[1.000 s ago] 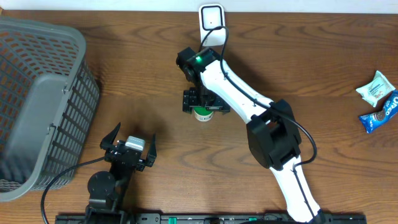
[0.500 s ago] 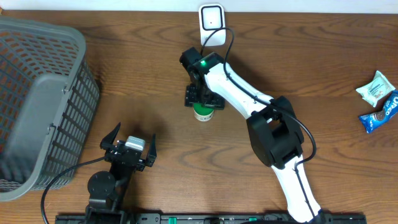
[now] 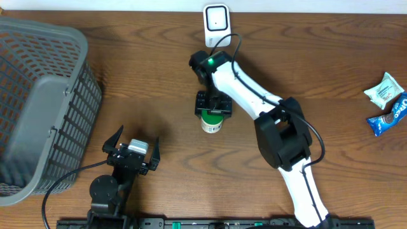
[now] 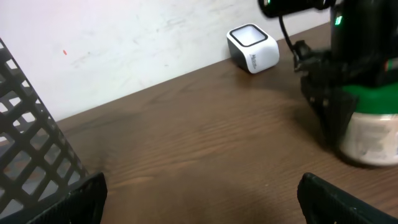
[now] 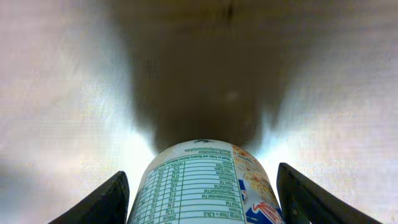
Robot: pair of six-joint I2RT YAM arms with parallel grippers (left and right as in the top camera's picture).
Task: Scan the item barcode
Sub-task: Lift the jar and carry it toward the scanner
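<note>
As right fingers (image 5: 107, 204) narrow around shifted jar (image 5: 202, 183), grip unclear, left fingers (image 4: 69, 203) spread.

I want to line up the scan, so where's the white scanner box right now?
In the overhead view, the white scanner box sits at the far edge, near the middle, just beyond the right pincer and the green-lidded jar.

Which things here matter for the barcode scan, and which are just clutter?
In play: green-lidded jar; white scanner; right gripper, jaws either side of the jar.

Lying about: grey basket; green-white snack packet; blue Oreo packet; left gripper, open, holding nothing.
</note>
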